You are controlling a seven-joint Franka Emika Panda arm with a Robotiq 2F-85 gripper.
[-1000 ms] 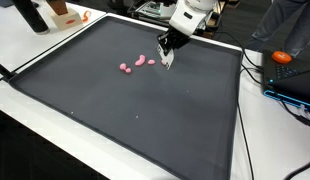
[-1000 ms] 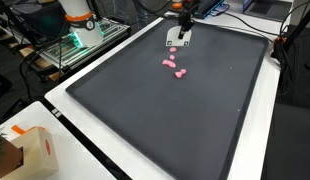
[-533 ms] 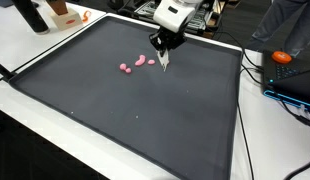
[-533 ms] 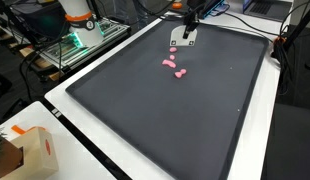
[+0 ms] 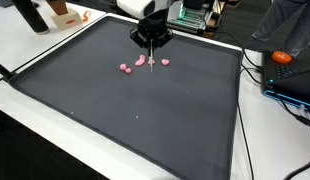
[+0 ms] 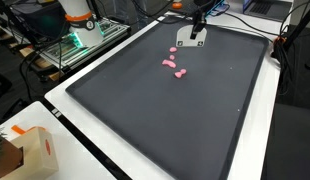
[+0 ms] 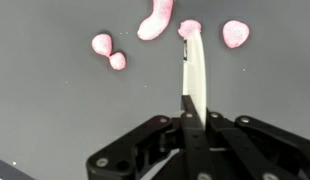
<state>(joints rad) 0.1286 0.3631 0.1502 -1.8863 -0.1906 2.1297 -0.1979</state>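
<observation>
Item: gripper (image 7: 192,120), clamped on your white scraper (image 7: 196,72). Scraper tip hovers above the mat, with pink lumps nearby. Steer slowly and press lightly on the mat (image 7: 55,120).

In an exterior view the gripper (image 5: 152,58) points straight down over the far middle of a dark mat (image 5: 145,120). Its fingers are drawn together on a flat scraper among small pink pieces (image 5: 142,61). A white table (image 5: 35,50) surrounds the mat, and an orange ball (image 5: 282,57) sits at far right.
</observation>
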